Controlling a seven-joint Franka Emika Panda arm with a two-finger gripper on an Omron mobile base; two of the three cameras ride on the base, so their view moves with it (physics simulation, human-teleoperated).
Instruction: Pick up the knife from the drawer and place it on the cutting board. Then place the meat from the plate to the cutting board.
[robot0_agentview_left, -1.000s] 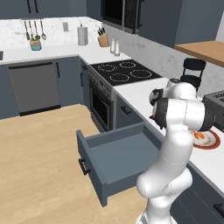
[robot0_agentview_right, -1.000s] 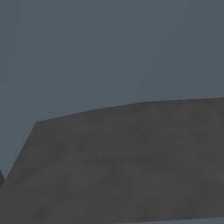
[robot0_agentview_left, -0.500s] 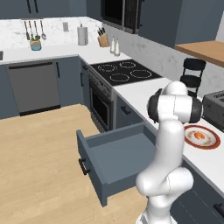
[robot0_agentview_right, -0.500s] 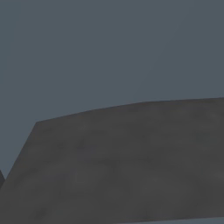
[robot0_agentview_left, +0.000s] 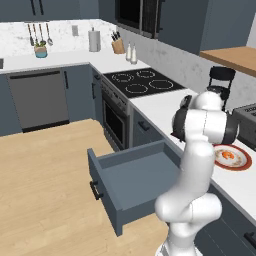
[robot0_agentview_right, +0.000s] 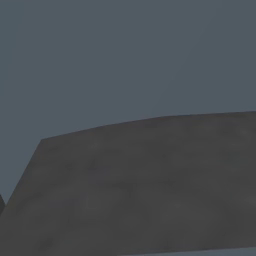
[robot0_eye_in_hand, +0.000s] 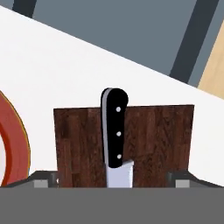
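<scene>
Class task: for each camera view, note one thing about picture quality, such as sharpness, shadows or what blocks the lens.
Left base view: evenly lit, soft, the plate slightly blurred. Right base view: flat grey surfaces close to the lens, no detail. Hand view: the knife on the cutting board is crisp, with hardly any shadow or glare.

Even, soft, shadowless rendered light in the left base view; no clear source, no hard glare. White counter (robot0_agentview_left: 165, 102) reads bright, nearly blown out near the stove, w/ little surface detail. Drawer (robot0_agentview_left: 131, 179) interior is flat blue-grey, only faint shading at the walls. Edges slightly soft, low-res look, no lens bending at the borders.

Right base view is dim, two flat grey tones, faint mottling, no focus cue (too close to tell what it is).

Hand view: bright, crisp enough; cutting board (robot0_eye_in_hand: 157, 140) grain is sharp, knife (robot0_eye_in_hand: 116, 131) handle has a thin pale sheen along its left edge. No cast shadows under either. Plate (robot0_eye_in_hand: 17, 144) rim slightly jagged, aliased.
</scene>
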